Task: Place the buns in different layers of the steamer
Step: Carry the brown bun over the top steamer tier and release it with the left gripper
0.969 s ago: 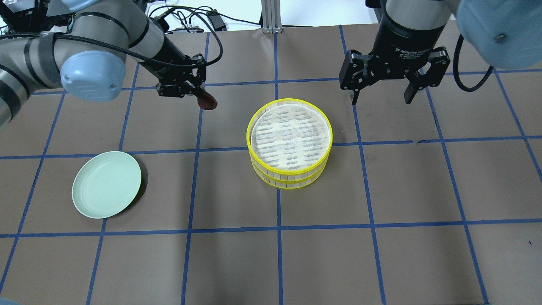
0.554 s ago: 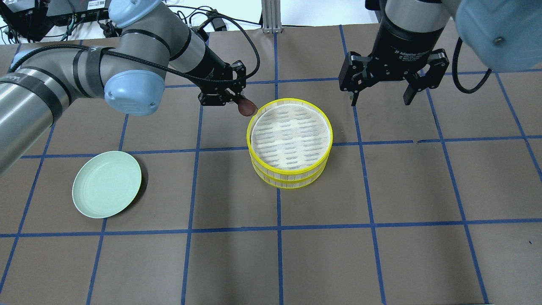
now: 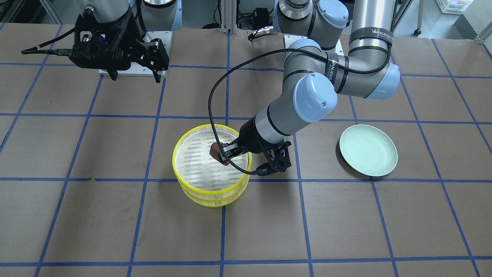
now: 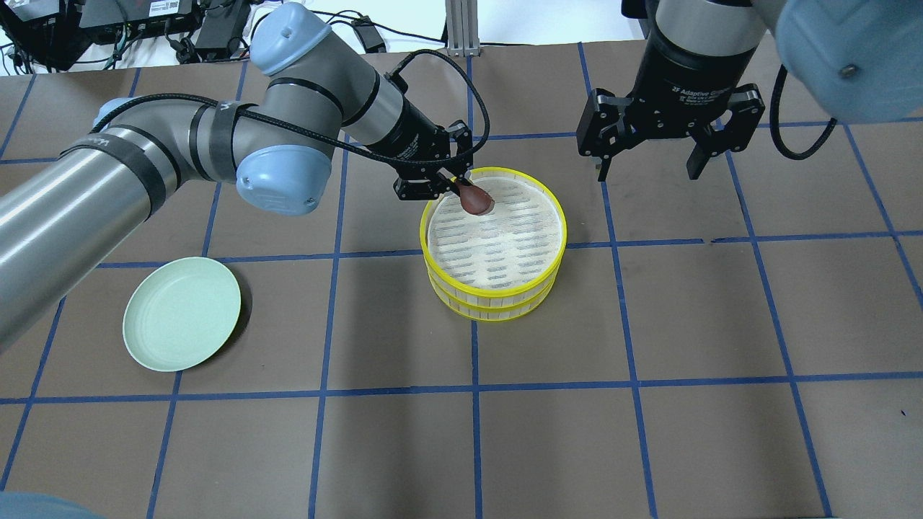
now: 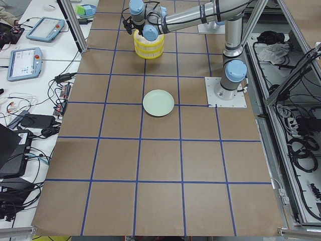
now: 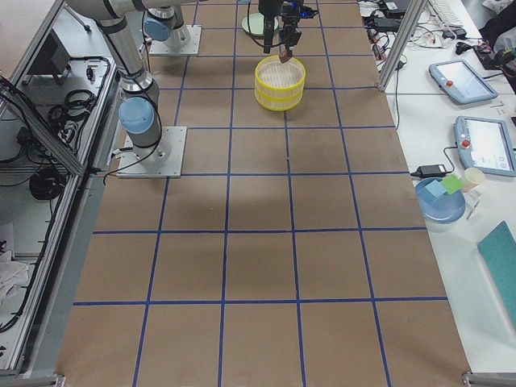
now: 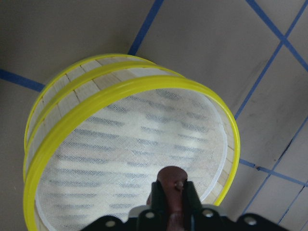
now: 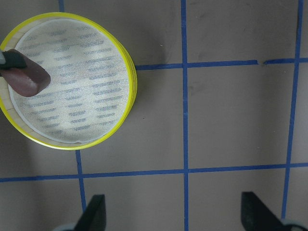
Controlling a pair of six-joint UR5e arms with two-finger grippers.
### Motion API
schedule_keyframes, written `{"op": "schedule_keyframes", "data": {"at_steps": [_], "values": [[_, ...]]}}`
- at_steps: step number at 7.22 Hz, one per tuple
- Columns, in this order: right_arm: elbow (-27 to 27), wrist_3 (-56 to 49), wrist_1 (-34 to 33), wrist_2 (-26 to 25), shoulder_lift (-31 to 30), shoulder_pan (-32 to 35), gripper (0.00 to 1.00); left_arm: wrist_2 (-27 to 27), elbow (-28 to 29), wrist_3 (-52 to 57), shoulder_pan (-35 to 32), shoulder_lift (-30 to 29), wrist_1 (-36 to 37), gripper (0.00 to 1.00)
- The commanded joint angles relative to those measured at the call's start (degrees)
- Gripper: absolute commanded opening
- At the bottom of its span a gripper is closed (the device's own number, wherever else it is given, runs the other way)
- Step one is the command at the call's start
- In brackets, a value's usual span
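**Brown bun held over the top steamer tray**

The small dark reddish-brown rounded bun (image 4: 477, 202) sits pinched between the left jaws, which are closed on its rear half so that its rounded front pokes out past the tips. In the overhead view it hangs just inside the upper-left rim of the top steamer tray, a round shallow tray with a bright yellow rim and whitish woven liner (image 4: 505, 245). It does not touch the liner.

The bun looks light and probably soft, so a firm squeeze could dent it. The hold across its middle-to-rear seems sound, though the smooth skin may slip if the grip loosens while it is high up. Letting go low over the liner should stop it rolling.

The top tray rests on the matching lower tray with pale wooden slat walls (image 4: 497, 308). Both look light, so a knock on the rim could shift the stack. The pale cream bun shows in no view.

The right jaws hang open and hold nothing at the upper right of the overhead frame, well apart from the stack. A pale green round plate (image 4: 180, 313) lies at lower left on the brown tabletop with its blue tape grid (image 4: 649, 432).
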Motion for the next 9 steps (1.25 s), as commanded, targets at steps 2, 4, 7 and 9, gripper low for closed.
{"op": "schedule_keyframes", "data": {"at_steps": [2,4,7,9], "values": [[0.0,0.0,-0.3,-0.1,0.0,0.0,1.0,-1.9,0.2,0.1,-0.6,0.1,0.6,1.0],[0.0,0.0,-2.9,0.2,0.1,-0.1,1.0,-1.3,0.6,7.7,1.2,2.8,0.6,1.0],[1.5,0.0,-8.8,0.4,0.1,-0.1,0.97,-0.6,1.1,28.3,12.3,6.3,-0.5,1.0],[1.5,-1.8,-8.8,0.6,0.1,-0.1,0.97,12.8,1.6,35.3,13.2,9.3,-6.5,1.0]]}}
